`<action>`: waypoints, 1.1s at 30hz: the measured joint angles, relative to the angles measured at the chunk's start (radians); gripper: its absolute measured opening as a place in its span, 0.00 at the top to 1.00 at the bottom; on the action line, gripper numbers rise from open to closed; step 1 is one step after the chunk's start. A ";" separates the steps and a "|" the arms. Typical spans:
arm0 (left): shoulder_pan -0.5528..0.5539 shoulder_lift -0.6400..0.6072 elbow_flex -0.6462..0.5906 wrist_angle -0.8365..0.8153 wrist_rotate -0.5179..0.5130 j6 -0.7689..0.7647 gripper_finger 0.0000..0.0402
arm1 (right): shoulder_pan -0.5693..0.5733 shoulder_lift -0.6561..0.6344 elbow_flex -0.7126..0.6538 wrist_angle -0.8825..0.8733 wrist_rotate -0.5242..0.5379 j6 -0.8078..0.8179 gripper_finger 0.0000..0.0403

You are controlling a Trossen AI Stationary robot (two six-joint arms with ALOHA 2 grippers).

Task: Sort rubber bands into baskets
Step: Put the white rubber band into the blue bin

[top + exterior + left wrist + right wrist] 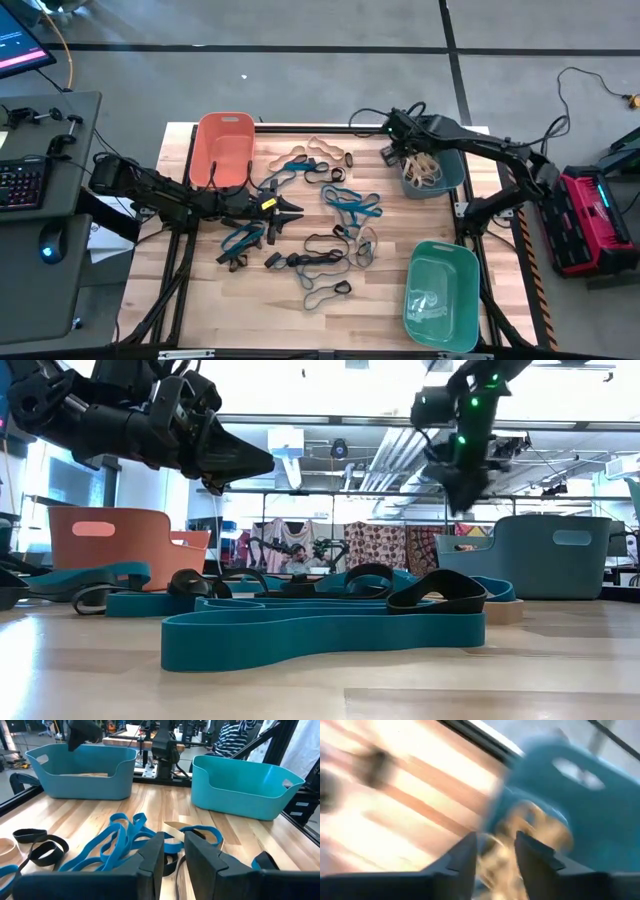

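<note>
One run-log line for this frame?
left pincer: over rubber bands, empty | right pincer: open above dark teal basket | tan bands inside

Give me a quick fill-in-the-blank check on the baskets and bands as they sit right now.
1. The tan rubber bands already sorted lie in the ______ basket.
2. The right gripper hangs over the ______ basket.
3. The left gripper is above the loose pile of bands, beside the ______ basket.
4. The basket nearest the table's front edge is the ______ one.

Missing words: dark teal-blue; dark teal-blue; orange; green
</note>
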 joint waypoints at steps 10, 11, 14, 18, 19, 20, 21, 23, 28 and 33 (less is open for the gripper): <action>0.004 0.000 0.000 0.000 -0.003 0.009 0.89 | 0.142 0.022 0.000 0.467 -0.219 -0.162 0.95; 0.005 0.000 0.000 0.000 -0.003 0.013 0.89 | 0.154 0.033 0.000 0.500 -0.232 -0.165 0.95; 0.012 -0.001 0.000 0.000 -0.003 0.033 0.91 | 0.182 0.076 0.000 0.560 -0.250 -0.174 0.98; 0.025 -0.001 0.000 0.012 -0.003 0.035 0.96 | 0.190 0.144 0.000 0.587 -0.251 -0.175 0.99; 0.028 -0.001 0.000 0.014 -0.003 0.035 0.97 | 0.187 0.161 0.000 0.591 -0.250 -0.175 0.98; 0.029 -0.001 0.000 0.015 -0.003 0.035 0.98 | 0.184 0.178 0.000 0.599 -0.248 -0.175 0.98; 0.029 -0.001 0.000 0.018 -0.001 0.035 0.99 | 0.180 0.195 0.000 0.608 -0.245 -0.176 0.97; 0.029 -0.001 0.000 0.025 0.009 0.035 0.99 | 0.172 0.227 -0.001 0.626 -0.242 -0.184 0.95; 0.028 -0.001 0.000 0.028 0.023 0.034 1.00 | 0.145 0.286 -0.001 0.667 -0.242 -0.192 0.84; 0.028 -0.001 0.000 0.028 0.023 0.029 1.00 | 0.117 0.335 -0.001 0.670 -0.242 -0.192 0.67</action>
